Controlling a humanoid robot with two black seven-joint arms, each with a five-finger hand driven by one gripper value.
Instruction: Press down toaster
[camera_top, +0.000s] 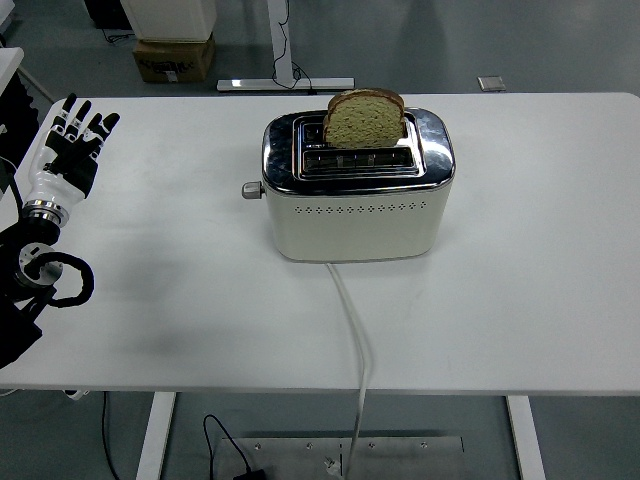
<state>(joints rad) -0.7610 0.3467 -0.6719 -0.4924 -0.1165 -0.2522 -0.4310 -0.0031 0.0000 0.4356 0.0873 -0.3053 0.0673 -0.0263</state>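
Note:
A cream toaster (355, 210) with a chrome top stands in the middle of the white table (540, 280). A slice of brown bread (364, 118) sticks up high out of its far slot. The near slot holds nothing. The toaster's lever knob (251, 190) juts from its left end, in the raised position. My left hand (72, 145) hovers over the table's left edge, well to the left of the knob, with its fingers spread and nothing in them. My right arm does not show.
The toaster's white cord (352, 320) runs from its front over the table's near edge to the floor. A cardboard box (173, 58) and a desk frame stand on the floor beyond the table.

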